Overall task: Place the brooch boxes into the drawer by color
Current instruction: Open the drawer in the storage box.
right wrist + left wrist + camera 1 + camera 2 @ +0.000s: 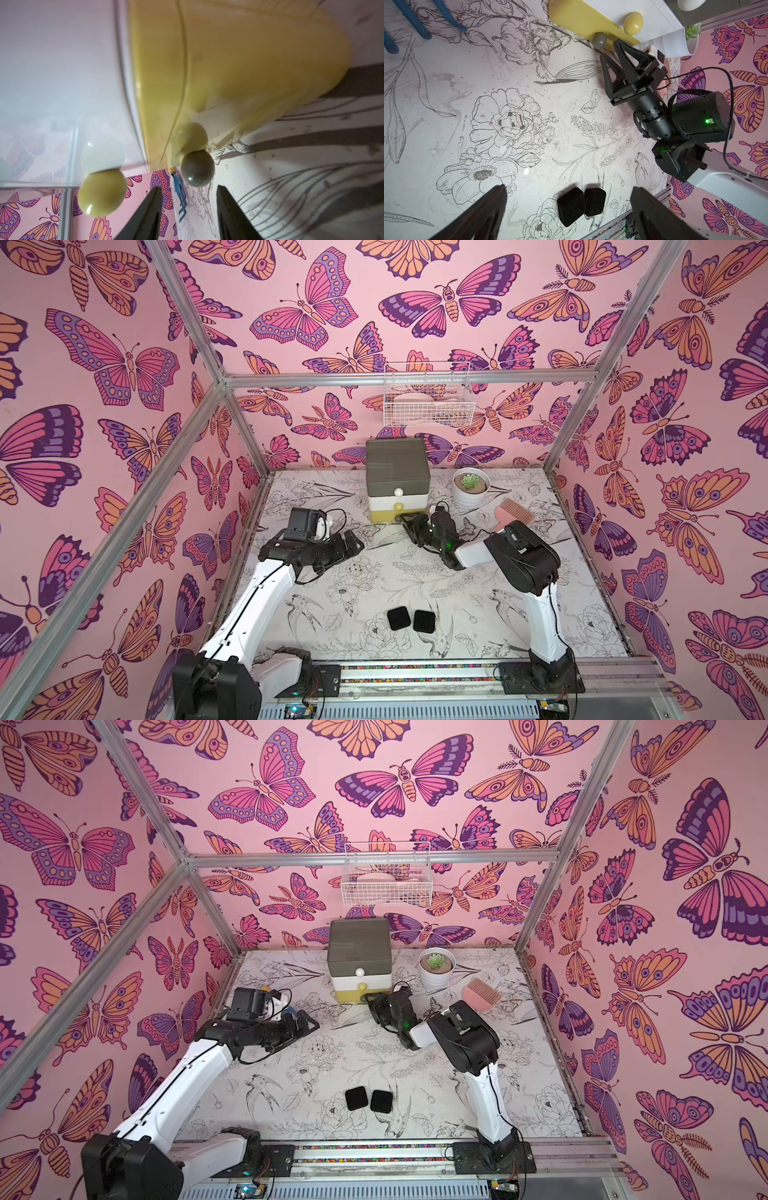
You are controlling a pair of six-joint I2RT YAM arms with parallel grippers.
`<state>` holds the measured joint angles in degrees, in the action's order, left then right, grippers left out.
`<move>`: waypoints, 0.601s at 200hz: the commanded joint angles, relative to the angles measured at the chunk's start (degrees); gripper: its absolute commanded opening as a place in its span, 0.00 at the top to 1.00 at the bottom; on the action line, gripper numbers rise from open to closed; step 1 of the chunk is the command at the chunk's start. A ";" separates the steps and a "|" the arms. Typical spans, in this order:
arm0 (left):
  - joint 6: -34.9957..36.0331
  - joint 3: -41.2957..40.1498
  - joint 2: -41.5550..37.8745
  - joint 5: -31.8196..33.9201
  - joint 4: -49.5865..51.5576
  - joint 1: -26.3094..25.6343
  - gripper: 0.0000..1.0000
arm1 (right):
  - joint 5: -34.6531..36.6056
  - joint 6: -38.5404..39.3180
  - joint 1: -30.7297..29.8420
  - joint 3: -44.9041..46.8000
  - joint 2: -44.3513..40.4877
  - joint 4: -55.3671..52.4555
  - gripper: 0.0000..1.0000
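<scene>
Two black brooch boxes (pixel 399 618) (pixel 424 621) lie side by side near the table's front, seen in both top views and in the left wrist view (pixel 571 205) (pixel 595 201). The drawer (pixel 397 479) stands at the back, its three tiers looking pushed in. My right gripper (pixel 189 188) is open, its tips just short of the grey knob (pixel 197 168) on the yellow bottom tier (pixel 395 515), with nothing between them. My left gripper (pixel 569 188) hangs wide open and empty over the table's left-middle (pixel 355 543), apart from the boxes.
A white pot with a succulent (pixel 471 487) and a pink comb (pixel 513 510) sit right of the drawer. A white wire basket (pixel 428 400) hangs on the back wall. A blue pronged object (pixel 286 1011) lies behind the left arm. A metal rail (pixel 415 672) runs along the front.
</scene>
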<state>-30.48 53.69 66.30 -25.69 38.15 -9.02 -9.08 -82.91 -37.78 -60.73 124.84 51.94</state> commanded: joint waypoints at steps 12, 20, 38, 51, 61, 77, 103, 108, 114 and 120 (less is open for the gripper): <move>0.33 -0.87 -0.52 -0.68 0.39 0.15 0.00 | 1.10 -0.57 -0.19 -1.66 2.49 1.32 0.52; 0.37 -0.78 -0.23 -0.69 0.39 0.17 0.00 | 1.05 -0.58 -0.19 -1.92 2.77 1.24 0.52; 0.50 -0.52 0.29 -0.68 0.43 0.18 0.00 | 0.92 -0.27 -0.19 -2.50 3.47 1.08 0.52; 0.61 -0.34 0.58 -0.77 0.36 0.14 0.00 | 0.83 0.01 -0.21 -3.02 3.83 1.06 0.52; 0.78 -0.30 0.71 -0.82 0.35 0.20 0.00 | 0.60 0.44 -0.19 -3.57 3.99 0.59 0.52; 0.98 -0.25 0.98 -0.76 0.36 0.20 0.00 | 0.42 0.91 -0.28 -4.33 4.27 -0.13 0.52; 1.12 0.07 1.45 -1.06 0.36 0.24 0.00 | 0.03 0.99 -0.36 -5.47 5.11 -0.26 0.52; 1.12 0.16 1.54 -1.15 0.39 0.19 0.00 | -0.05 1.05 -0.36 -5.81 5.20 -0.39 0.52; 1.22 0.25 1.63 -1.16 0.35 0.25 0.00 | -0.06 1.17 -0.39 -6.13 5.45 -0.71 0.52; 1.29 0.35 1.67 -1.25 0.36 0.19 0.00 | -0.14 1.29 -0.45 -6.46 5.64 -1.14 0.52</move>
<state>-30.41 53.67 67.37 -25.74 38.15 -9.02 -9.10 -82.65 -37.80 -65.17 128.60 52.05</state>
